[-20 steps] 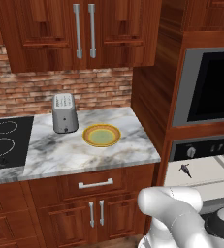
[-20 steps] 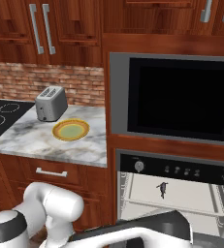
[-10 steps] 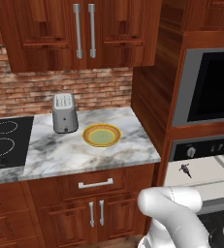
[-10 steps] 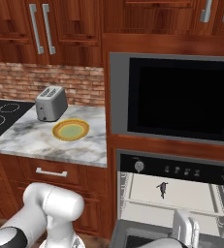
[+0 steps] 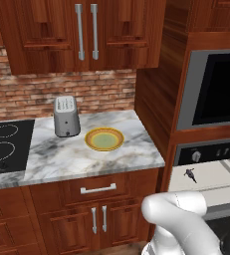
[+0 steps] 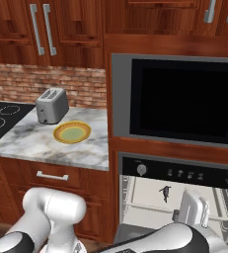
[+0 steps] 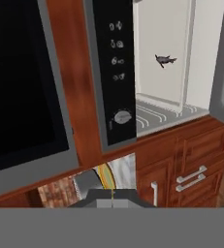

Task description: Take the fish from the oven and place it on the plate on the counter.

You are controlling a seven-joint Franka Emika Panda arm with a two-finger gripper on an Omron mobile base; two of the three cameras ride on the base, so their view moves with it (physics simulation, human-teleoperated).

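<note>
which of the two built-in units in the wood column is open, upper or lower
The lower one: the oven under the black knob strip shows its pale inside with the fish in it. The upper black glass unit above it is closed.

Left base view: from behind the arm's left, looking forward and down over the worktop (image 5: 111, 162), with the oven (image 5: 211, 174) at the right edge. Right base view: from behind the arm's right, facing the oven (image 6: 179, 195) more squarely, the worktop (image 6: 46, 143) to its left. Both share plate (image 5: 104, 139) (image 6: 72, 132) and oven. Hand view: rolled sideways, close to the oven (image 7: 162, 63).
</note>
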